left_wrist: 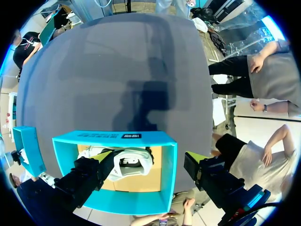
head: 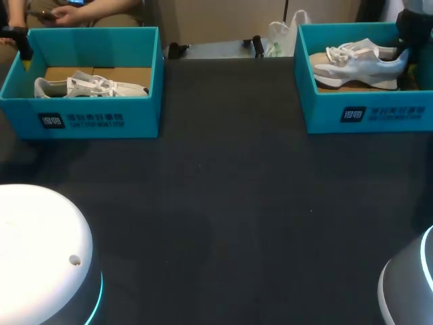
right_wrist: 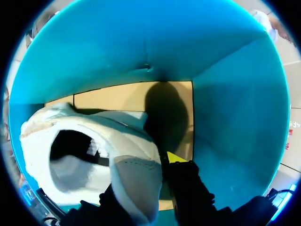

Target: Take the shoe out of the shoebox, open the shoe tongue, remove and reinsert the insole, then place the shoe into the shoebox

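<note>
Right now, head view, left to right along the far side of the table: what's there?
left arm → white shoe in left shoebox → bare table → second white shoe in right shoebox → right arm

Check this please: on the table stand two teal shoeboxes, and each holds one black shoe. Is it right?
Only the colour is wrong: the left shoe in the left shoebox and the right shoe in the right shoebox are white, not black. The head view shows it.
</note>
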Available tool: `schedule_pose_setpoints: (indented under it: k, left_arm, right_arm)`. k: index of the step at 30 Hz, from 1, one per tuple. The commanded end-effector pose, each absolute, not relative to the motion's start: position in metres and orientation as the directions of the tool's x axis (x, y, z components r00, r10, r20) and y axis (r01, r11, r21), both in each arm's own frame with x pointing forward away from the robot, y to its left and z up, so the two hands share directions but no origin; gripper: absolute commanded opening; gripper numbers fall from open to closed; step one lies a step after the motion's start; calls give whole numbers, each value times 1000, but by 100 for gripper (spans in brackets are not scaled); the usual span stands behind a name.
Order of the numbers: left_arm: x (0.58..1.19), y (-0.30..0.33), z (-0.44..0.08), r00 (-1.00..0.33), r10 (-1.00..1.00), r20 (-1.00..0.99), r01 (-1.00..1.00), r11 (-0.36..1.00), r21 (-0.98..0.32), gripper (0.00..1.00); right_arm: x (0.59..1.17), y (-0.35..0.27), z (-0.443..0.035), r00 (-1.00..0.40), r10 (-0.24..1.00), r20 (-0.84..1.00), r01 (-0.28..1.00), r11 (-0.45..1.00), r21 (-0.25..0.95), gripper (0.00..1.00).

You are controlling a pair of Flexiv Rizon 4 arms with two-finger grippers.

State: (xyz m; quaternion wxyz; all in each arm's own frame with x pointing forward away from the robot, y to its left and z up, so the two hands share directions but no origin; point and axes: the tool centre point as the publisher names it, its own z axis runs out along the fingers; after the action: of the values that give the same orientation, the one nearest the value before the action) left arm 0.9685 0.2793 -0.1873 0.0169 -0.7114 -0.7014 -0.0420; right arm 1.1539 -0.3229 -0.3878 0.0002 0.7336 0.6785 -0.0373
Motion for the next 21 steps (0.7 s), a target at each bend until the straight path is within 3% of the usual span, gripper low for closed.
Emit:
schedule_pose_setpoints:
  k: [1,12,21]
  left_arm:
    - [967,280,-187,13,996,85,999,-16,37,100]
    - [967,280,-187,13,996,85,999,-16,37,100]
    - [967,280,-187,13,996,85,999,-16,37,100]
  right_arm:
    - [1160,-324,-385,94,994,-63,993,-98,-65,0]
    - [1159,-330,-372,139,987,-81,988,-144,-61,0]
    - [1149,-329,-330,172,982,-74,984,-175,-32,0]
